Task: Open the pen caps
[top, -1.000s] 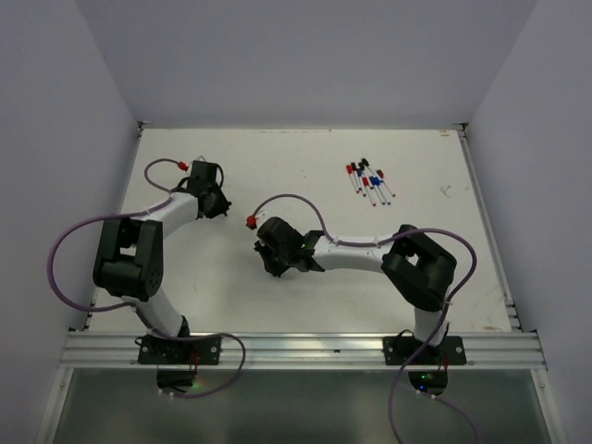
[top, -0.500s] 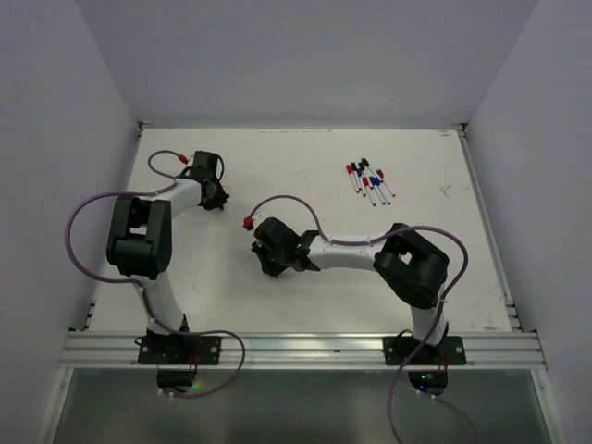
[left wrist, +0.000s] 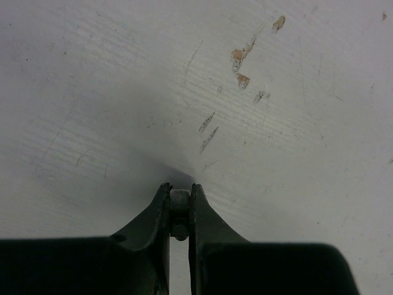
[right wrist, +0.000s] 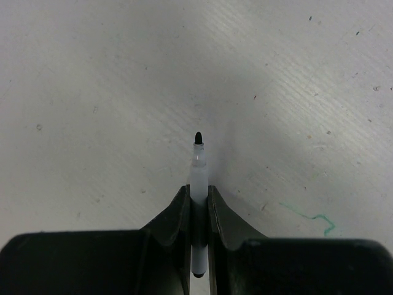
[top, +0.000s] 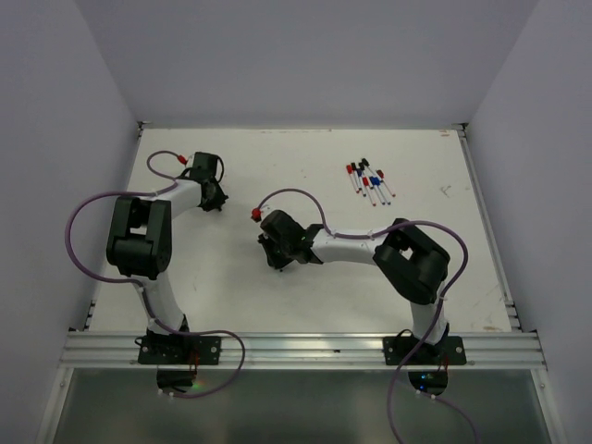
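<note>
One pen (right wrist: 198, 172) is uncapped, its black tip bare, pinched in the right gripper (right wrist: 196, 195) well left of the pile of pens (top: 368, 180), while the left gripper (left wrist: 179, 195), farther left, pinches a small pale stub (left wrist: 179, 201), probably its cap; the pile looks still to do.

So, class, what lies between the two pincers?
Only bare white table, shown in the top view, between the left pincer and the right pincer.
</note>
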`<move>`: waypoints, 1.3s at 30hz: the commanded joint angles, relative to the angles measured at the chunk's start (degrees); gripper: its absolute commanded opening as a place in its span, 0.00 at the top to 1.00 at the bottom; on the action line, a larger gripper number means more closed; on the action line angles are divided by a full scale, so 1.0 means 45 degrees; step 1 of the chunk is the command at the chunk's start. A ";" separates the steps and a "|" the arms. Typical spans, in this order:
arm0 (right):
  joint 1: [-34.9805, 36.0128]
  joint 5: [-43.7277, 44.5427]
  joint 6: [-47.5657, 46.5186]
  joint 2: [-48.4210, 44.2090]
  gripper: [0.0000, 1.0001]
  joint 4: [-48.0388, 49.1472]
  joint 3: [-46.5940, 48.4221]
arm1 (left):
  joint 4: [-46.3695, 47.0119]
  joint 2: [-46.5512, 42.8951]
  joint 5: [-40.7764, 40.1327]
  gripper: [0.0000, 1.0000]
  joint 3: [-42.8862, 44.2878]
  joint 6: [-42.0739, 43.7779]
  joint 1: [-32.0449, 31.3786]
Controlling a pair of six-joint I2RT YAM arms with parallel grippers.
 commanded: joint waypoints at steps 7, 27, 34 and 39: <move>0.0088 0.0186 -0.0159 0.0143 0.79 0.0075 -0.0209 | 0.0174 0.0545 -0.0264 0.86 -0.0470 0.0197 0.0111; 0.0069 0.0068 -0.0179 0.0026 0.72 0.0192 -0.0307 | 0.0526 0.0213 -0.0264 0.61 -0.1057 0.0158 0.0111; 0.0088 0.0341 -0.0374 -0.0246 0.60 -0.0218 -0.0072 | 0.0429 -0.0937 0.0165 0.52 -0.1193 0.0295 0.0110; 0.0088 0.0381 -0.0432 -0.0929 0.51 -0.0393 -0.0227 | 0.0857 -0.2304 0.0731 0.47 -0.1798 0.0139 0.0033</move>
